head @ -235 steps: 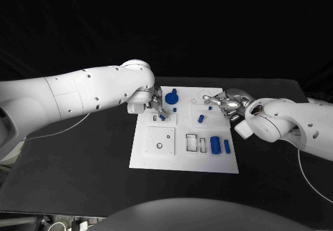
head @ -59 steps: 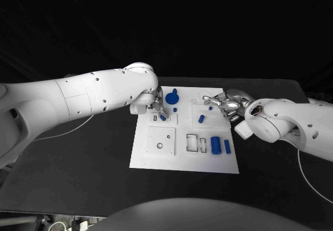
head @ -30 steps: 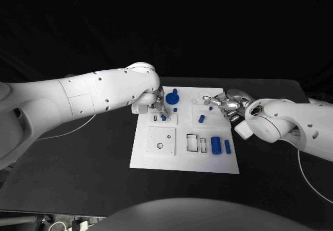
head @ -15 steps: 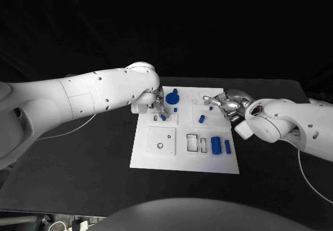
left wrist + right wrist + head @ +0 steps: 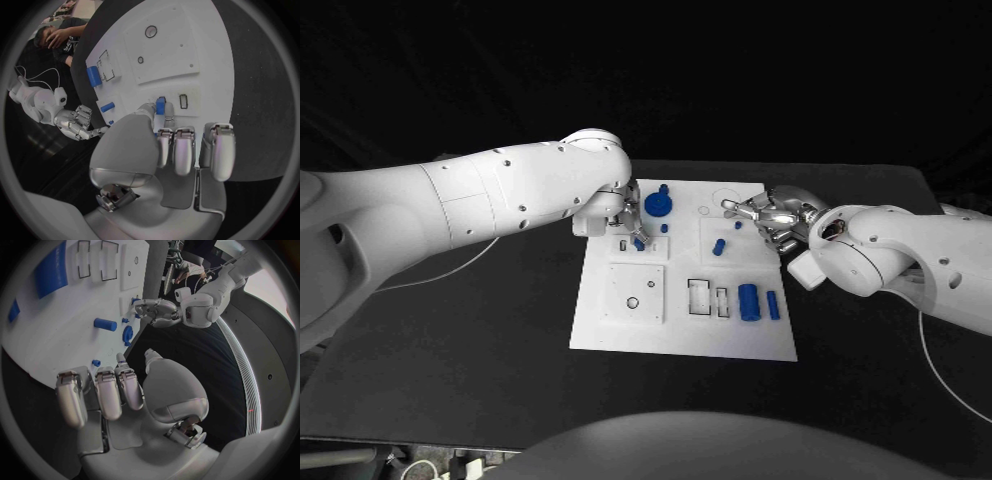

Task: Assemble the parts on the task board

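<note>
The white task board [image 5: 682, 300] lies in the middle of the black table. My left hand [image 5: 623, 217] hovers over the board's far left part and pinches a small blue peg [image 5: 638, 241] between thumb and a finger. In the left wrist view the peg [image 5: 160, 106] points down beside a small rectangular slot [image 5: 183, 101]. My right hand [image 5: 769, 215] hangs over the board's far right edge with its fingers [image 5: 106, 390] closed and nothing in them. A blue round part [image 5: 658, 206], a blue peg [image 5: 718, 246] and a thick blue cylinder [image 5: 749, 301] lie on the board.
A slim blue bar [image 5: 772, 304] lies beside the thick cylinder, next to two rectangular recesses [image 5: 707, 296]. A raised square plate [image 5: 635, 291] with round holes sits on the board's near left. Bare black table [image 5: 473, 340] surrounds the board.
Since the earliest frame my left arm has stayed in about the same place over the board's left side, the hand still holding the peg. Over the last second nothing has visibly moved.
</note>
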Controlling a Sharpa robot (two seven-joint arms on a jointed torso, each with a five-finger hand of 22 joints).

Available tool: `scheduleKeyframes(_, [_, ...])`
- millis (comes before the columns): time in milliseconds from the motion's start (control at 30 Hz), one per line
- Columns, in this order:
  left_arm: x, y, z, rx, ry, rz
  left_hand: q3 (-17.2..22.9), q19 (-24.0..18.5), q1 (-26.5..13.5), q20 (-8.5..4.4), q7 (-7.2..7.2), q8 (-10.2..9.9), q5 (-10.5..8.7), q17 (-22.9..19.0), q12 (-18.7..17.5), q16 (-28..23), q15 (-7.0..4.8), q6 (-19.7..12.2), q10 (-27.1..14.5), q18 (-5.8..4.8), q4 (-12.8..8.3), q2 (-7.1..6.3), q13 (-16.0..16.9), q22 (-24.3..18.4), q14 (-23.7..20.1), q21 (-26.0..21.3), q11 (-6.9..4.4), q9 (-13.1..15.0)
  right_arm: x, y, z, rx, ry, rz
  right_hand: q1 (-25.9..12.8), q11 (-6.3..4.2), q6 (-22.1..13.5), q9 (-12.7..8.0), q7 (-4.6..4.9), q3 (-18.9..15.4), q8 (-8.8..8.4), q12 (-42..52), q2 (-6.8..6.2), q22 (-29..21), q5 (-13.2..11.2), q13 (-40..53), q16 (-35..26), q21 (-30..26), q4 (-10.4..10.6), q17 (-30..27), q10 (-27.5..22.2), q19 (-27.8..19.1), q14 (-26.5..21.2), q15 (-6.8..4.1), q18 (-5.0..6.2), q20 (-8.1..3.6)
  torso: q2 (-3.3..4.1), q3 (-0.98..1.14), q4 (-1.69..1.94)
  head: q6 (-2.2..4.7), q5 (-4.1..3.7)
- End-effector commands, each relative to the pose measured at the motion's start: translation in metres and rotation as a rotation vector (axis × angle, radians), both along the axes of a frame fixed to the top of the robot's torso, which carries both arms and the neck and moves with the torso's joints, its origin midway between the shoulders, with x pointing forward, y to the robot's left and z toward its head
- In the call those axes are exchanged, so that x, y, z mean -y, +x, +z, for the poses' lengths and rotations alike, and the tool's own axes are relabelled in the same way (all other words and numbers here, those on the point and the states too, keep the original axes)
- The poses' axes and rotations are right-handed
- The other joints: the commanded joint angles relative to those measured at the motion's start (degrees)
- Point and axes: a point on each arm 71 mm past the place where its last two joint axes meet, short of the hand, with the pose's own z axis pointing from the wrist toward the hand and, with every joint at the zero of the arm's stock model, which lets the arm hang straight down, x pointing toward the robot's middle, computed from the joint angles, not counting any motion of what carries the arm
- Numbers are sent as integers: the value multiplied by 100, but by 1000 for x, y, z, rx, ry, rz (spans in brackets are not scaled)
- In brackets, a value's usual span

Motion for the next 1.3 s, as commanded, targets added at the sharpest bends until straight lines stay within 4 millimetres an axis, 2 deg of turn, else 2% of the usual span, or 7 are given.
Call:
scheduleKeyframes(33, [-7, -2, -1, -27, 111, 72, 34, 603, -3, -40, -365, 12, -20, 1510, 13, 15, -41, 422, 586, -86, 0, 16, 1503, 1509, 617, 14, -23, 14, -2, -1, -1, -3, -2, 17, 10, 44, -37, -7, 146, -37, 35, 0, 45, 1508, -5, 1506, 23, 26, -4, 1509, 615, 610, 608, 49, -38, 36, -3, 1, -1, 1, 38])
scheduleKeyframes(333, [-10, -1, -1, -18, 129, 72, -81, 603, -333, -41, -322, -107, -72, 1510, 13, 15, -18, 318, 586, -86, -1, -166, 1503, 1509, 617, 14, 20, 104, -2, -1, -1, -2, -1, 18, 10, 44, -37, -7, 146, -37, 35, 0, 45, 1508, -5, 1506, 23, 26, -4, 1509, 615, 610, 608, 49, -38, 36, -2, 2, 3, 1, 37])
scheduleKeyframes(433, [-10, -1, 0, -4, 145, 66, -286, 603, -673, -23, -285, -148, -463, 1510, 13, 15, 14, 297, 586, -86, 3, -270, 1503, 1509, 617, 14, 50, 157, -2, -1, -1, -2, -1, 18, 13, 46, -39, -7, 149, -40, 35, 0, 50, 1508, -5, 1506, 23, 26, -4, 1509, 615, 610, 608, 52, -38, 39, -1, 1, 0, 1, 45])
scheduleKeyframes(700, [-10, -1, 0, 10, 152, 64, -626, 603, -1128, 17, -258, -212, -808, 1510, 13, 15, 51, 349, 586, -86, 25, -468, 1503, 1509, 617, 14, 72, 251, -2, -1, -1, -2, -1, 17, 13, 46, -39, -7, 149, -40, 35, 0, 50, 1508, -5, 1506, 23, 26, -4, 1509, 615, 610, 608, 52, -38, 39, -2, 0, -4, 1, 43])
scheduleKeyframes(1067, [-11, 1, 1, 23, 150, 74, -663, 603, -1223, 25, -269, -229, -884, 1510, 13, 15, 52, 391, 586, -86, 25, -437, 1503, 1509, 617, 14, 64, 282, -2, -1, -2, -5, -2, 17, 13, 46, -39, -7, 149, -40, 35, 0, 50, 1508, -5, 1506, 23, 26, -4, 1509, 615, 610, 608, 52, -38, 39, -5, 2, -1, 1, 51])
scheduleKeyframes(1233, [-13, 2, 2, 54, 115, 95, -847, 603, -1580, 30, -260, -264, -939, 1510, 13, 15, 56, 421, 586, -86, 30, -421, 1503, 1509, 617, 14, 70, 333, -2, -1, -2, -6, -2, 18, 13, 47, -40, -8, 150, -41, 36, 0, 52, 1508, -4, 1506, 23, 26, -3, 1509, 615, 610, 608, 52, -38, 40, -1, -1, -1, 1, 60])
scheduleKeyframes(1300, [-15, 3, 3, 87, 76, 106, -1047, 603, -1803, 34, -255, -268, -1092, 1510, 13, 15, 61, 432, 586, -86, 30, -467, 1503, 1509, 617, 14, 74, 377, -2, -1, -2, -6, -2, 18, 13, 50, -43, -9, 152, -45, 36, 0, 59, 1508, -3, 1506, 23, 26, 0, 1509, 615, 610, 608, 55, -38, 43, -3, -1, 0, 1, 72])
